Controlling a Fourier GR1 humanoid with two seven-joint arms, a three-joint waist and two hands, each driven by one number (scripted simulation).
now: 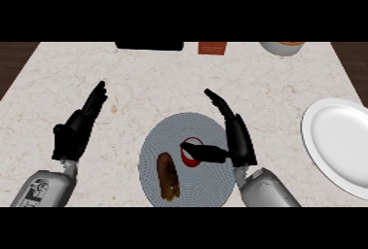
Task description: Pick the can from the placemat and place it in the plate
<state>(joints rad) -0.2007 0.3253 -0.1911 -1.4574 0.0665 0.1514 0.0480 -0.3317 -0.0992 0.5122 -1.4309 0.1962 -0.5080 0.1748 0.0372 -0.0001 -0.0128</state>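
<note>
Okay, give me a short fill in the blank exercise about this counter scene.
The can stands on the round grey ____.
The white plate lies at the counter's ____ edge.
The right hand has its thumb over the ____.
The left hand holds ____.
Missing: placemat; right; can; nothing.

One view only, from the robot's head, looking steeply down at the table [151, 68], near enough that the table top fills almost the whole view, forearms [43, 188] coming in from the bottom edge, not mirrored
</note>
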